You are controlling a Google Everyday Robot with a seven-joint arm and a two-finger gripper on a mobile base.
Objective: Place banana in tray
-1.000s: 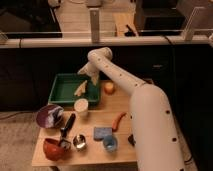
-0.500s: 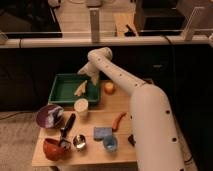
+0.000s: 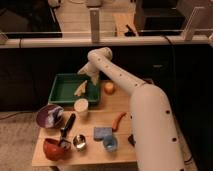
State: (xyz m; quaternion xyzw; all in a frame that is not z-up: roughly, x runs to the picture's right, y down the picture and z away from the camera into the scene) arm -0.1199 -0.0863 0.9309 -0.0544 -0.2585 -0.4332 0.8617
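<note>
The dark green tray (image 3: 62, 92) sits at the back left of the wooden table. The pale yellow banana (image 3: 81, 88) lies inside it near its right side. My gripper (image 3: 89, 75) hangs just above the tray's back right part, over the banana and apart from it, at the end of my white arm (image 3: 127, 87) that reaches in from the lower right.
A round yellow-orange fruit (image 3: 108, 88) sits right of the tray. A white cup (image 3: 81, 107) stands in front of it. A purple bowl (image 3: 49, 116), red bowl (image 3: 54, 148), black-handled tool (image 3: 67, 127), metal cup (image 3: 79, 142), blue sponge (image 3: 102, 132), blue cup (image 3: 110, 145) and orange-red stick (image 3: 118, 121) fill the front.
</note>
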